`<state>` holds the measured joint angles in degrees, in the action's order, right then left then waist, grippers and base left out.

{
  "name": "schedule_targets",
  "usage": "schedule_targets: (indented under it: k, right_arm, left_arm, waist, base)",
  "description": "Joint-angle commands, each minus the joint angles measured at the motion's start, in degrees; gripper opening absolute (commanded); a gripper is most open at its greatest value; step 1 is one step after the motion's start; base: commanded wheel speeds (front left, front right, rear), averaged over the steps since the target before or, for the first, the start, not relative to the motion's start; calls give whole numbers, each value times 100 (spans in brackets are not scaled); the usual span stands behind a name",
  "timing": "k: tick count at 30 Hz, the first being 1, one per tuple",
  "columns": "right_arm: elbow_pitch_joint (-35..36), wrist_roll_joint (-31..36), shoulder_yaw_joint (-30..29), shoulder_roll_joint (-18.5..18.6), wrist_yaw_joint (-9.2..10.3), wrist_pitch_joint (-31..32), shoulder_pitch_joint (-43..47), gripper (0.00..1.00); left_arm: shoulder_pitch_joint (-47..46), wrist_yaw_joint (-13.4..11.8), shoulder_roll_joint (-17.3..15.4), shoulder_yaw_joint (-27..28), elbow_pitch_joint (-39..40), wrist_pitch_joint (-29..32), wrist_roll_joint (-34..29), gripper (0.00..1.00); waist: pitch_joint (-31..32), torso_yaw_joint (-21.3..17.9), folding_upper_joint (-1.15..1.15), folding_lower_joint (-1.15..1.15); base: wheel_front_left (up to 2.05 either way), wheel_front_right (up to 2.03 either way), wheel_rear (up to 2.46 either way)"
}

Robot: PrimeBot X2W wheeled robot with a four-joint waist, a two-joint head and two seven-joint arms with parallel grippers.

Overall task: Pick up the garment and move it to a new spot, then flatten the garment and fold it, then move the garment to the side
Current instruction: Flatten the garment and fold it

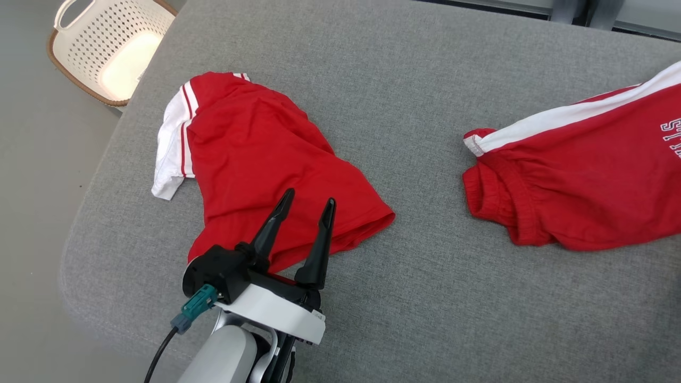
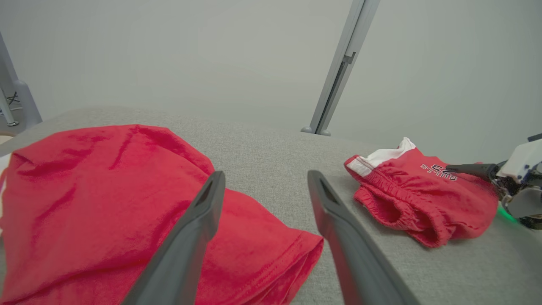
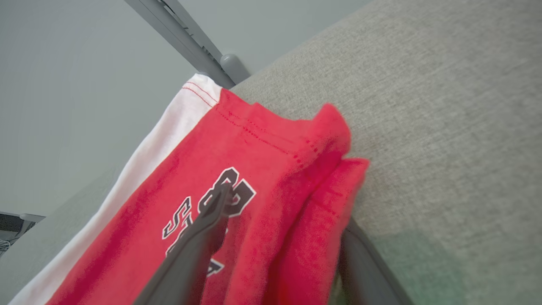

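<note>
Shorts: the lettered red shorts (image 1: 574, 175) lie bunched on the grey padded surface (image 1: 425, 80), white side stripe uppermost and elastic waist turned toward the other garment.

Right jaws: spread, with a doubled fold of the shorts' edge standing between them. One finger (image 3: 199, 237) lies across the black-and-white lettering and the other sits behind the fold. They are not yet closed on the cloth. This reads as the set-up for the pick, since a doubled edge gives more to bite on than a single layer would.

Second red garment (image 1: 255, 154): it has a white striped panel, lies loosely spread and is well apart from the shorts.

Left jaws: spread wide, fingers (image 1: 276, 221) over the garment's near hem, with the hem corner just ahead of the tips. Whether the tips touch the cloth, I cannot tell.

Which garment the task means is unclear, as each arm is lined up on one.

White perforated basket (image 1: 106, 48): on the floor, far beyond the left jaws, past the corner of the surface.
</note>
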<state>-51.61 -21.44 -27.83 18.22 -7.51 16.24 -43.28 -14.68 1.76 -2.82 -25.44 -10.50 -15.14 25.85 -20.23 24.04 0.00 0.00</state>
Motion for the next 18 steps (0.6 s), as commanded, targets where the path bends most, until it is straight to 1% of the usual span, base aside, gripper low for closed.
schedule_targets:
  k: [1, 5, 6, 7, 8, 9, 14, 15, 18]
  right_arm:
    - [-188, -12, -53, -90, 5, 124, -5, 100]
    - [-316, 56, -101, -158, 5, 208, -211, 100]
    - [-355, 50, -129, -177, 5, 212, -253, 75]
    - [-395, 37, -146, -208, 5, 233, -297, 28]
    - [-409, 51, -123, -239, 5, 214, -327, 13]
    - [-407, 49, -109, -253, 5, 164, -345, 0]
    - [-338, -116, -46, -277, 5, -47, -304, 0]
    - [-282, -235, -9, -280, 5, -186, -215, 0]
    - [-248, -384, 41, -312, 6, -273, -103, 0]
  left_arm:
    - [-106, -24, -17, -13, 29, 0, 42, 100]
    - [-177, -18, -18, -61, 19, 0, 59, 100]
    - [-202, -16, -18, -67, 5, 0, 52, 100]
    - [-228, -19, -17, -64, 0, 0, 46, 100]
    - [-247, -24, -18, -60, -13, 0, 35, 100]
    - [-257, -32, -18, -52, -25, 0, 16, 100]
    - [-251, -29, -19, -5, -82, 0, -35, 100]
    - [-245, -8, -17, 15, -107, 0, -71, 100]
    - [-219, -1, -19, 43, -140, 0, -114, 100]
  waist:
    - [-93, 23, 0, 0]
    - [-193, 17, 0, 0]
    - [-205, 8, 0, 0]
    - [-212, -5, 0, 0]
    - [-209, -23, 0, 0]
    - [-201, -45, 0, 0]
    - [-115, -170, 0, 0]
    - [-45, -254, 0, 0]
    - [43, -348, 0, 0]
  base:
    - [0, 0, 0]
    - [0, 0, 0]
    - [0, 0, 0]
    - [0, 0, 0]
    - [0, 0, 0]
    - [0, 0, 0]
    - [0, 0, 0]
    - [0, 0, 0]
    - [0, 0, 0]
